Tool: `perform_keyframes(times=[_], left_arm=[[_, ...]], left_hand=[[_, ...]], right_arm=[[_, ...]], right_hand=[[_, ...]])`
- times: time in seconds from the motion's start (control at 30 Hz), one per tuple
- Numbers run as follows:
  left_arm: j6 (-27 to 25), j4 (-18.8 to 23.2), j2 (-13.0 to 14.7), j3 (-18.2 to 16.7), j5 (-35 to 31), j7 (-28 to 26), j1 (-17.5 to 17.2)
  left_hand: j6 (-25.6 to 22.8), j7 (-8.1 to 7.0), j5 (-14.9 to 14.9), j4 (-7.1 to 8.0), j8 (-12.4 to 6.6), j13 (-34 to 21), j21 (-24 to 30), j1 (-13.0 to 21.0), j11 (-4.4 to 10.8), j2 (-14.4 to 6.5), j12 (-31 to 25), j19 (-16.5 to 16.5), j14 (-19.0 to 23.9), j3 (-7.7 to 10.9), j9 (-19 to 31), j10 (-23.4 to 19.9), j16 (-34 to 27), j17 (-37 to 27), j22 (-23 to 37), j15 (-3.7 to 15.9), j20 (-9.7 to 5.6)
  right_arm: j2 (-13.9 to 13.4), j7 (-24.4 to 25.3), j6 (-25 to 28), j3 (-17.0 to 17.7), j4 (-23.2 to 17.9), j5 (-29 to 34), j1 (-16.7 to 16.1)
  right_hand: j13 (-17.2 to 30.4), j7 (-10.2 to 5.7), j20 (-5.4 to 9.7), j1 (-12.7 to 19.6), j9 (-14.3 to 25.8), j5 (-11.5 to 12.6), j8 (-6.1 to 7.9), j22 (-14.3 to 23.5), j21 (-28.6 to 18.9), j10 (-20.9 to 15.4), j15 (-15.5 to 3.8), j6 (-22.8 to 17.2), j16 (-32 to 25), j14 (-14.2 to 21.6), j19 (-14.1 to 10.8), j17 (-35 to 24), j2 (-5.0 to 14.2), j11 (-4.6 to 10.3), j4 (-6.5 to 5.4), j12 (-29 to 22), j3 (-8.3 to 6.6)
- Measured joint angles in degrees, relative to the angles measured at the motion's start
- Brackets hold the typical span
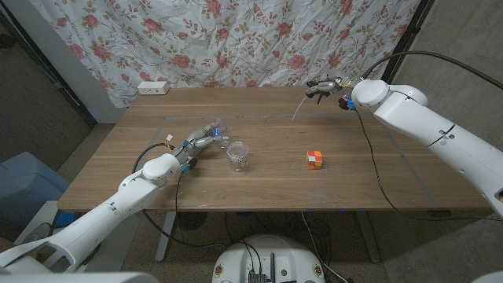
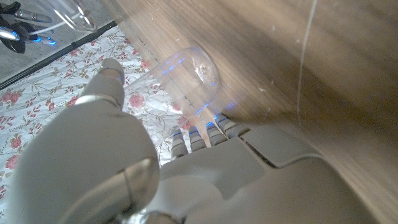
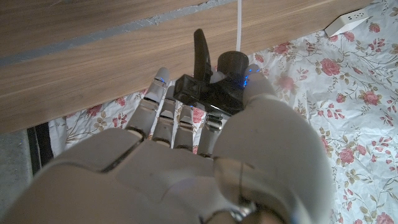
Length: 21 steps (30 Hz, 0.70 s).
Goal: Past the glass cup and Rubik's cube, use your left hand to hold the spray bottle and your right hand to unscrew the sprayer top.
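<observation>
Nearest the head camera, at the table's (image 1: 118,189) front left, the left hand (image 1: 203,141) is open at a clear plastic spray bottle (image 1: 217,128), whose body is transparent and colourless. In the left wrist view the bottle (image 2: 186,81) is seen between the open fingers (image 2: 112,68), with its rounded base turned toward the wood. A glass cup (image 1: 238,156) is placed upright just beside that hand, and a Rubik's cube (image 1: 314,159) is located further right, well apart from the cup. At the far right of the table, the right hand (image 1: 326,88) is raised above the surface and clamped on the black sprayer top (image 1: 321,86). A thin white dip tube (image 1: 299,108) is suspended from it. In the right wrist view the sprayer top (image 3: 208,81) is held by the fingertips (image 3: 163,78), its trigger protruding.
</observation>
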<state>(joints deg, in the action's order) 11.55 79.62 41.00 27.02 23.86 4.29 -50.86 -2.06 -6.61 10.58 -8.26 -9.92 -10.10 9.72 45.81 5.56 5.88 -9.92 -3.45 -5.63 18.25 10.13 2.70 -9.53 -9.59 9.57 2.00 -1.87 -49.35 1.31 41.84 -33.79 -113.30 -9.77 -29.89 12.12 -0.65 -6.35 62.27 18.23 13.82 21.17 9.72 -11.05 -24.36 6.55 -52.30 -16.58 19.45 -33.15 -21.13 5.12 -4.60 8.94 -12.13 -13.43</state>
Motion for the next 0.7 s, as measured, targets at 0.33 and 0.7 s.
perform_keyframes(times=[0.33, 0.7], left_arm=[[1.1, -0.57, 0.15, -0.34, 2.02, 3.26, 0.78], [1.99, -0.05, 0.69, -1.18, 4.06, 5.33, 0.64]], left_hand=[[3.59, 1.62, 0.0, 0.1, 0.0, -0.01, -0.18, -1.93, -1.28, -0.15, 0.0, -4.77, -3.91, -0.42, 0.0, 4.2, 0.0, 0.0, -0.07, -0.07, -0.11], [5.39, 2.74, -0.22, 0.09, 0.0, -0.01, -0.18, -3.15, -2.3, 0.02, 0.0, -5.96, -4.19, -0.54, -0.16, 5.83, 0.0, -0.01, -0.06, -0.79, 0.13]], right_arm=[[0.15, 0.27, 0.15, 0.0, -0.17, -0.04, -0.02], [0.12, 0.6, 0.77, 0.0, -0.94, -0.04, -0.08]], right_hand=[[0.0, 0.0, 0.0, 0.0, 0.0, 0.18, -0.12, 0.0, 0.0, 0.0, 0.0, 0.0, 0.0, 0.0, 0.0, 0.0, 0.0, 0.0, 0.0, 0.0, 0.0], [0.0, 0.0, 0.23, 0.0, 0.0, 0.18, -0.24, 0.0, 0.0, 0.0, 0.0, 0.0, 0.0, 0.0, 0.23, -0.23, 0.0, 0.0, 0.0, 0.0, 0.0]])
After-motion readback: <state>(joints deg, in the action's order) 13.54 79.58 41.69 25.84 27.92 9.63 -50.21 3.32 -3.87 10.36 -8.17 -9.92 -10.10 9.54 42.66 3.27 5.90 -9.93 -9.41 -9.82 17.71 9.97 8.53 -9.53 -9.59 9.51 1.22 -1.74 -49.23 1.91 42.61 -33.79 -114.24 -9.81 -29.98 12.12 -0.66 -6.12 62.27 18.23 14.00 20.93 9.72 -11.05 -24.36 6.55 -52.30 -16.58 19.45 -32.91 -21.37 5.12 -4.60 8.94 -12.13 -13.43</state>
